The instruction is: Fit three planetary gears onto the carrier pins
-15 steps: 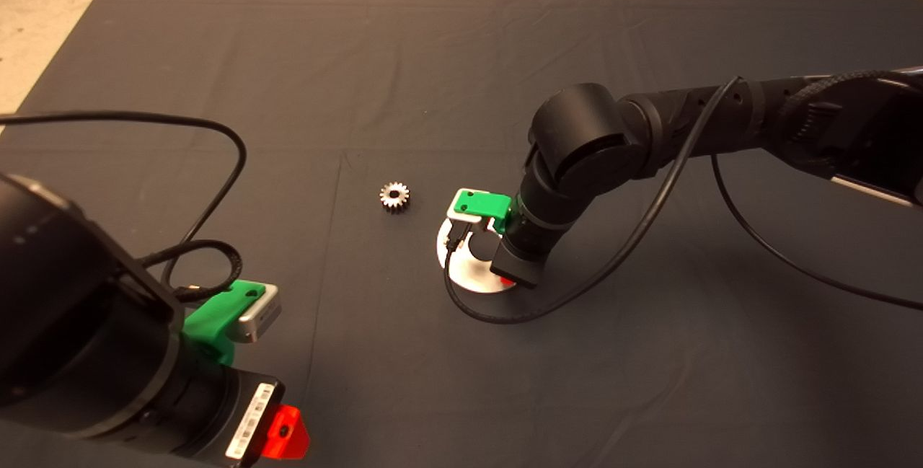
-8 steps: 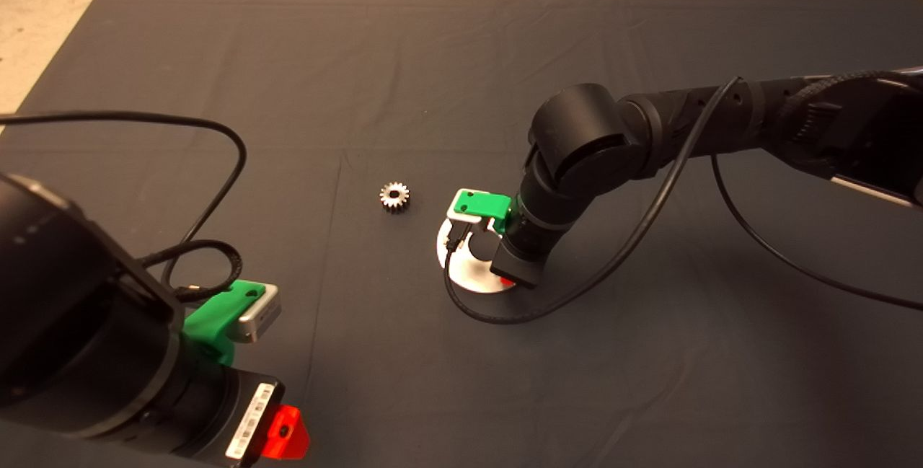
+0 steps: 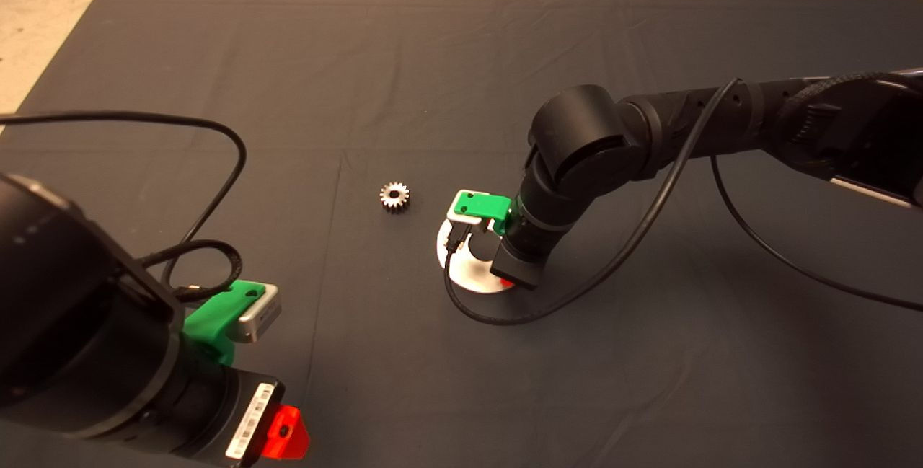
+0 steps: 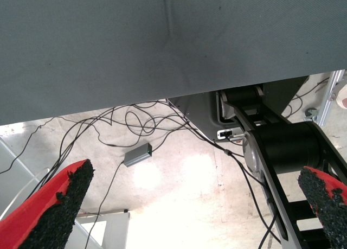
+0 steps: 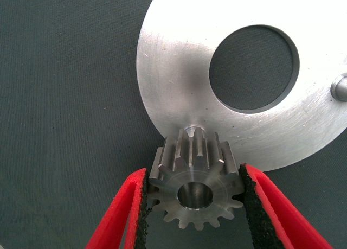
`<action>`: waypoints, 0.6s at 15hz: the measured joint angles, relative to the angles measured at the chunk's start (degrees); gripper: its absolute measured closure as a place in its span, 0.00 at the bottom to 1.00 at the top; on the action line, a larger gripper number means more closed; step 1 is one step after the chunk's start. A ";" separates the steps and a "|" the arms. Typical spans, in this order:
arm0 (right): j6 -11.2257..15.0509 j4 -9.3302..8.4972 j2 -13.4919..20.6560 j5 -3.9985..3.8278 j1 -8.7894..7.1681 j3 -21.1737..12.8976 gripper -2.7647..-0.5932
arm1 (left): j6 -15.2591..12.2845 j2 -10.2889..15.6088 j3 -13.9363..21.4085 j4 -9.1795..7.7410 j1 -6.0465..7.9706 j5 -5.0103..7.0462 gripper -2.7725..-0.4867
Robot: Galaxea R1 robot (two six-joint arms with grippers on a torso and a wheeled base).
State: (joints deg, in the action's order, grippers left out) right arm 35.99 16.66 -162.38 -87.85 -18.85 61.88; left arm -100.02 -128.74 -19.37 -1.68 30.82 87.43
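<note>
Gear (image 5: 195, 186) clamped between right gripper (image 5: 194, 205) pads, bore upward, seemingly above disc (image 5: 179, 86) (left gripper (image 4: 190, 205) apart).

Dark-silver gear (image 5: 196, 192) between red pincer fingers (image 5: 122, 211), silvery-white disc (image 5: 179, 81), dark-grey mat (image 3: 433, 57)

A dark mat (image 3: 447, 57) covers the table, with cables (image 4: 135, 121) and a small grey box (image 4: 137, 154) on the floor beyond.

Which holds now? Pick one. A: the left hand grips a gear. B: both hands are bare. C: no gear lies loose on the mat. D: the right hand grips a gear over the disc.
D: the right hand pinches a planetary gear just above the round disc.
</note>
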 joint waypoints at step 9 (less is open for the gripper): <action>0.00 -0.02 0.00 0.00 0.30 0.00 0.79 | -0.01 0.00 0.00 0.00 0.00 0.00 0.01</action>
State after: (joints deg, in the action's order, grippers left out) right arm 35.99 16.64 -162.38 -87.85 -18.54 61.88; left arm -100.03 -128.74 -19.37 -1.68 30.82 87.43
